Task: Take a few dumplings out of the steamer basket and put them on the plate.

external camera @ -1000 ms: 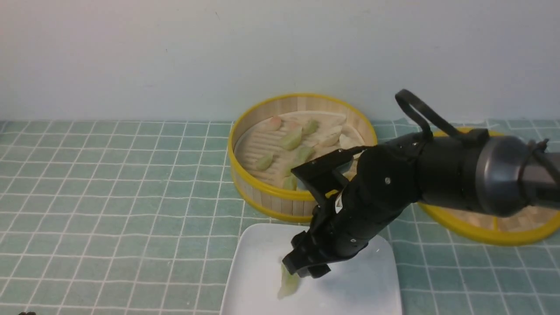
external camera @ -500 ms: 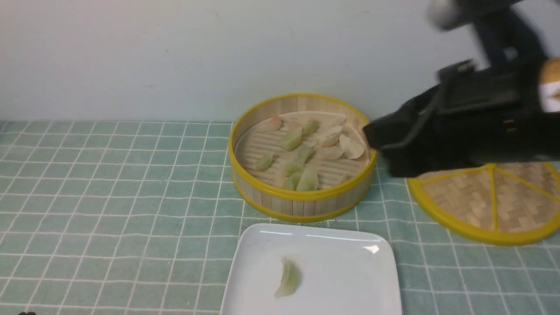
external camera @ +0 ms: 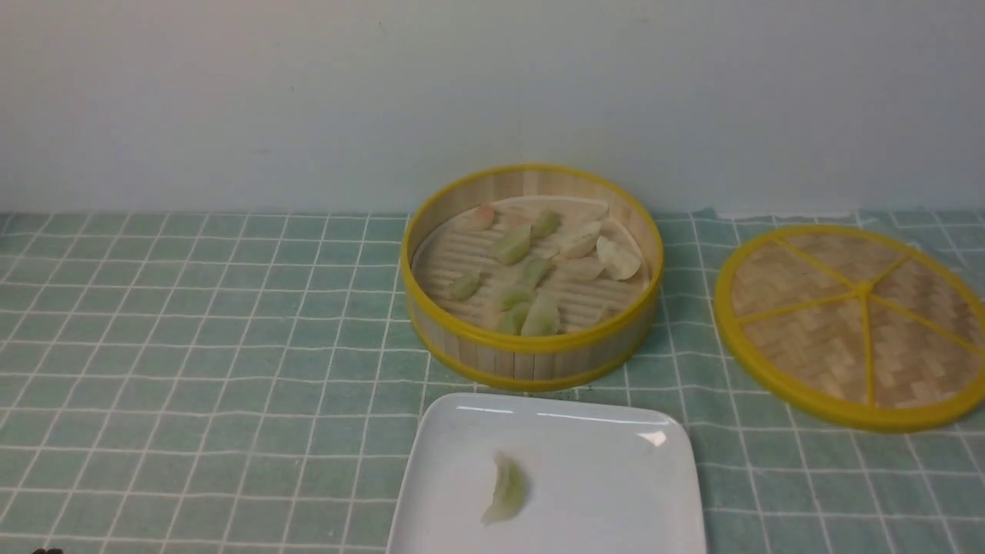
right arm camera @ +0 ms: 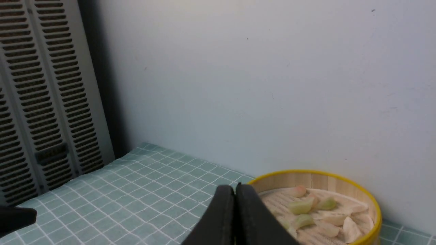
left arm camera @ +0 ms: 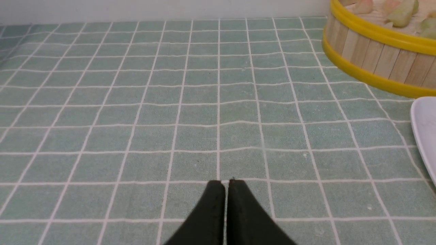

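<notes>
The steamer basket (external camera: 531, 354) stands at the middle back with several green, cream and pinkish dumplings (external camera: 531, 273) on its slatted floor. The white plate (external camera: 616, 492) lies in front of it and holds one pale green dumpling (external camera: 506, 491). No arm shows in the front view. In the left wrist view my left gripper (left arm camera: 226, 183) is shut and empty, low over the cloth, with the basket (left arm camera: 374, 58) and the plate's edge (left arm camera: 425, 126) off to one side. In the right wrist view my right gripper (right arm camera: 235, 187) is shut and empty, raised, with the basket (right arm camera: 327, 180) beyond it.
The flat woven lid (external camera: 854, 323) with yellow spokes lies right of the basket. A green checked cloth (external camera: 192, 346) covers the table. A pale wall (external camera: 308, 100) stands close behind. A louvred panel (right arm camera: 41, 102) stands at the table's far side in the right wrist view.
My right arm let go of the green dumpling on the plate, then lifted up and to the right, out of the front view. The dumpling stays on the plate.
</notes>
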